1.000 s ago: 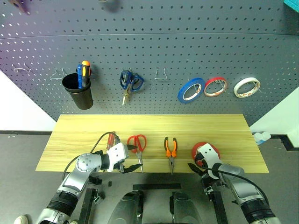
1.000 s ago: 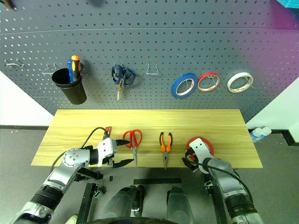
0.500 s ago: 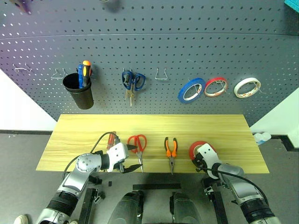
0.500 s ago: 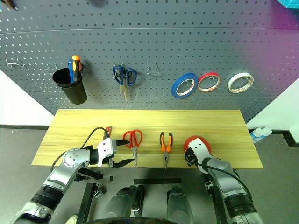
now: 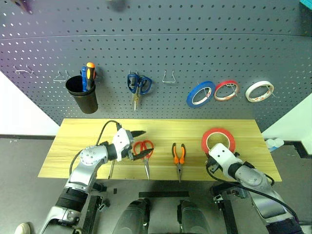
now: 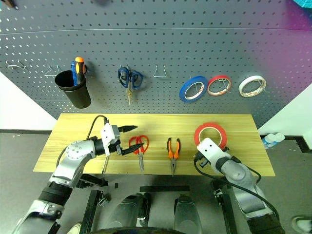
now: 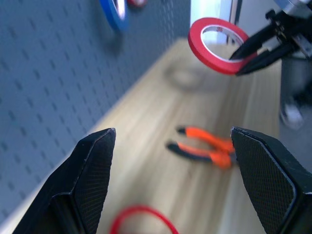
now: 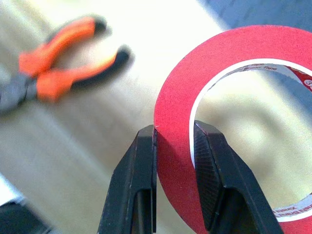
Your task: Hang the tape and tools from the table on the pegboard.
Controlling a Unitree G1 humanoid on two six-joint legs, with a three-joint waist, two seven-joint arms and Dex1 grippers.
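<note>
My right gripper [image 8: 174,134] is shut on the rim of the tape [image 5: 218,140], a wide bright red ring held upright above the right part of the table [image 5: 87,131]. My left gripper [image 5: 140,144] hangs open well above the handles of the red-handled scissors [image 5: 144,148], with nothing between its fingers [image 7: 92,165]. The orange-and-black pliers [image 5: 178,155] lie flat in the middle, jaws toward the front edge. A slim screwdriver shaft [image 6: 105,165] shows under my left wrist, its handle hidden. The dark pegboard [image 5: 170,39] rises behind the table.
On the pegboard hang a black cup [image 5: 81,95] holding blue and orange screwdrivers, blue-handled scissors [image 5: 138,84], a blue roll [image 5: 200,93], a smaller red roll [image 5: 225,90] and a white roll [image 5: 258,91]. Bare hooks [image 5: 168,77] stand between the scissors and the rolls, with others at far left.
My right gripper shut on the tape and lifted it off the table, tipping it upright. My left gripper rose from the front edge to well over the red scissors, still open.
</note>
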